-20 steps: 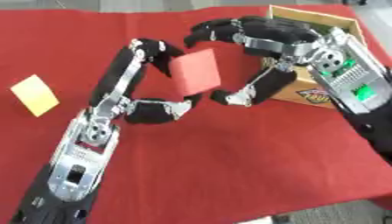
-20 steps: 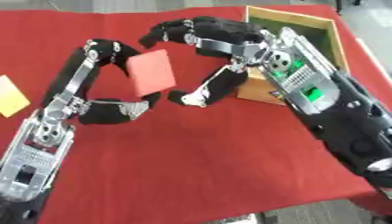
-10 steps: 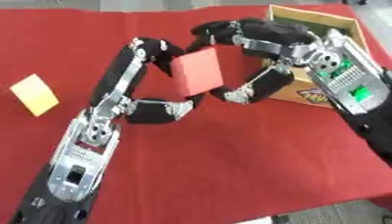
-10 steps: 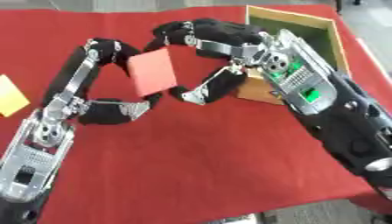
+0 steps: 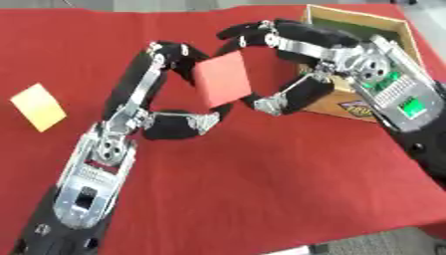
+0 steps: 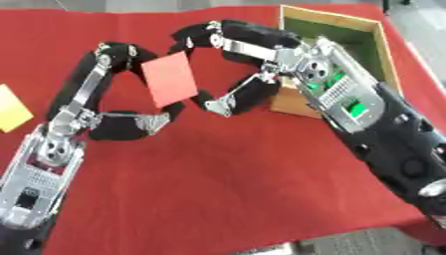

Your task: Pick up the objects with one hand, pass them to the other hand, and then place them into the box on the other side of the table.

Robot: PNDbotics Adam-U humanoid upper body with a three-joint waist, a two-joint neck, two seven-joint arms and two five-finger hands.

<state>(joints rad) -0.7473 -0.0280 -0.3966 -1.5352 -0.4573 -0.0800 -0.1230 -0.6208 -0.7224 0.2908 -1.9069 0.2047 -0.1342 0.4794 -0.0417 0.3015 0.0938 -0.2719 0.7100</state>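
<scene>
Over the middle of the red tablecloth point(image 5: 261, 189), both arms meet around one red block point(image 5: 224, 78), held up off the cloth. The wooden box point(image 5: 396, 35) sits at the right edge, right beside the right hand point(image 5: 300, 47), so that hand is the nearer one for the drop. The left hand point(image 5: 178, 119) pinches the block: long fingers curl over its upper left edge, thumb presses its lower edge. The block stands tilted, flat face toward the camera, that face roughly square, top leaning left. The right hand's fingers point(image 6: 228, 37) arch spread over the block's upper right corner, its thumb reaching in under the lower right; whether they touch the block I cannot tell. Judgement: handover is mid-way, the right hand must close on the right edge before the left lets go. After that it's a short swing right into the box; the near box wall is the thing to clear. A yellow block point(image 5: 38, 106) lies flat far left, well apart, near the left arm's side. The cloth looks flat, with room around it.
</scene>
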